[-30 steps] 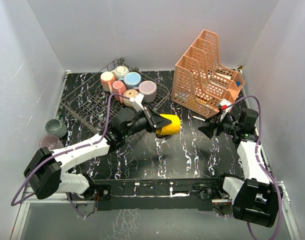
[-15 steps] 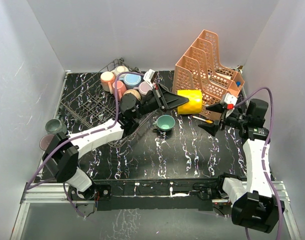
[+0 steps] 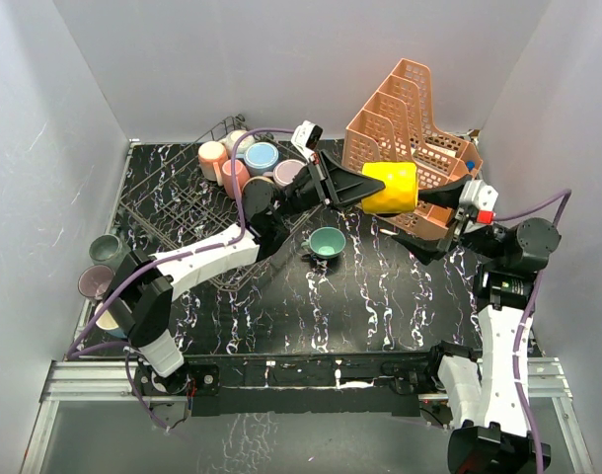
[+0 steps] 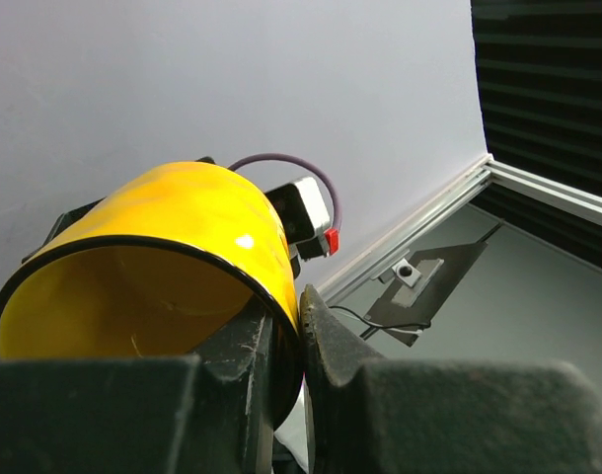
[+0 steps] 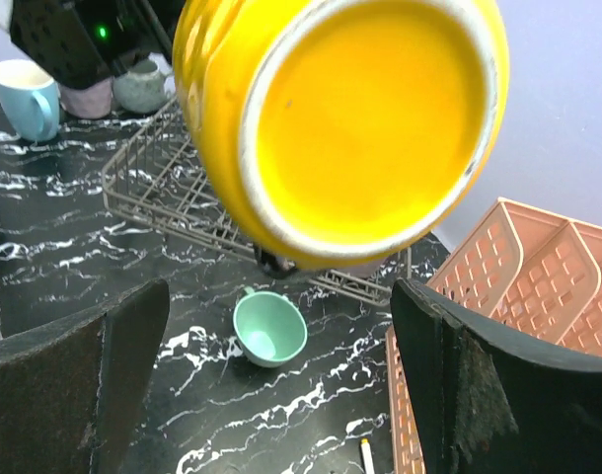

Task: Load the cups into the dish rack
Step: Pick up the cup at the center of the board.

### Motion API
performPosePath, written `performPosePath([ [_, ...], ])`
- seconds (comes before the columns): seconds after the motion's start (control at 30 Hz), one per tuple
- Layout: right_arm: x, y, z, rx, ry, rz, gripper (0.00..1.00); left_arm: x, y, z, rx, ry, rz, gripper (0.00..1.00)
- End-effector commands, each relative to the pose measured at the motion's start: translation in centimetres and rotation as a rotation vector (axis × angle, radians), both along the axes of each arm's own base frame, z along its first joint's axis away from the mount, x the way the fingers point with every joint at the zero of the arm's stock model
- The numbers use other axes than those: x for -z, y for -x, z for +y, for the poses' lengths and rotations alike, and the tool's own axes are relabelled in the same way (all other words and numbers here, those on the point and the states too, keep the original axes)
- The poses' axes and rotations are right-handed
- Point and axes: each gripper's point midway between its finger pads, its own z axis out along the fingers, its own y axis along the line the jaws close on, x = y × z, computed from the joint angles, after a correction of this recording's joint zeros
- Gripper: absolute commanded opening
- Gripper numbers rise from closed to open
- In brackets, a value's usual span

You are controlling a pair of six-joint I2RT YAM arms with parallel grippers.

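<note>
My left gripper point(image 3: 365, 190) is shut on the rim of a yellow cup point(image 3: 391, 186), one finger inside and one outside, and holds it on its side in the air in front of the orange organizer. The left wrist view shows the grip point(image 4: 303, 306) on the cup point(image 4: 163, 247). My right gripper point(image 3: 431, 222) is open and empty, just right of the cup; its base point(image 5: 370, 118) fills the view above the right gripper point(image 5: 279, 291). A teal cup point(image 3: 327, 242) point(image 5: 269, 329) lies on the table. The dish rack point(image 3: 173, 212) holds several cups at its far corner point(image 3: 262, 156).
The orange tiered organizer point(image 3: 419, 128) point(image 5: 548, 276) stands at the back right, right behind the yellow cup. A small pen point(image 3: 395, 234) lies near its foot. Three cups stand left of the rack point(image 3: 107, 249), also in the right wrist view point(image 5: 25, 94).
My left arm has carried the yellow cup up and to the right, toward the right gripper. The right arm has lifted. The teal cup is uncovered on the table.
</note>
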Motion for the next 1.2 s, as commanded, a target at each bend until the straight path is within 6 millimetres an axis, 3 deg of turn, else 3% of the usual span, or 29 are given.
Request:
performPosePath([
  [0.0,-3.9,0.8,0.6,-0.002,-0.083,-0.037,0.99,-7.4,4.3,3.6,0.027,0.217,-0.185,0.00],
  [0.2,-5.7,1.4,1.2,-0.004,-0.211,-0.027,0.95,-8.5,5.3,3.3,0.059,0.254,-0.200,0.00],
  [0.47,-5.3,1.9,2.5,-0.047,-0.293,0.022,0.81,-9.7,7.0,2.8,0.094,0.287,-0.204,0.00],
  [0.77,-7.5,2.8,3.5,-0.086,-0.357,-0.015,0.70,-10.0,7.5,1.8,0.114,0.295,-0.196,0.00],
  [1.17,-7.8,3.6,3.3,-0.062,-0.371,-0.042,0.67,-10.3,7.3,2.0,0.078,0.281,-0.200,0.00],
])
